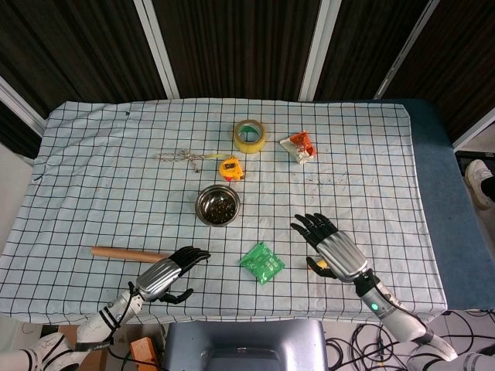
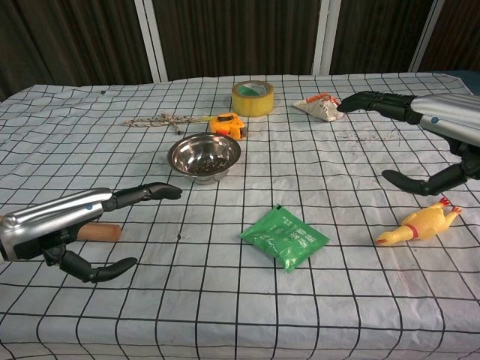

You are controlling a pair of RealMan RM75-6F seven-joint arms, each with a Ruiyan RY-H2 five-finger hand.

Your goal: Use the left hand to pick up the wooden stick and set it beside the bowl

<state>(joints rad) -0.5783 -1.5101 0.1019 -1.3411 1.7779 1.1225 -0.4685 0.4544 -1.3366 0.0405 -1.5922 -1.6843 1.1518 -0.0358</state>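
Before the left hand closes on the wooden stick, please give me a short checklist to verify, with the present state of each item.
1. Left hand is empty, fingers apart: ok.
2. Left hand sits over the wooden stick: its fingers are above the stick's near end, but contact: cannot tell.
3. Stick lies flat on the table, nothing on top: ok.
4. Bare cloth beside the bowl on its left for placing: ok.
5. Tape measure and green packet lie apart from the bowl: ok.
6. Right hand is away from the path, holding nothing: ok.
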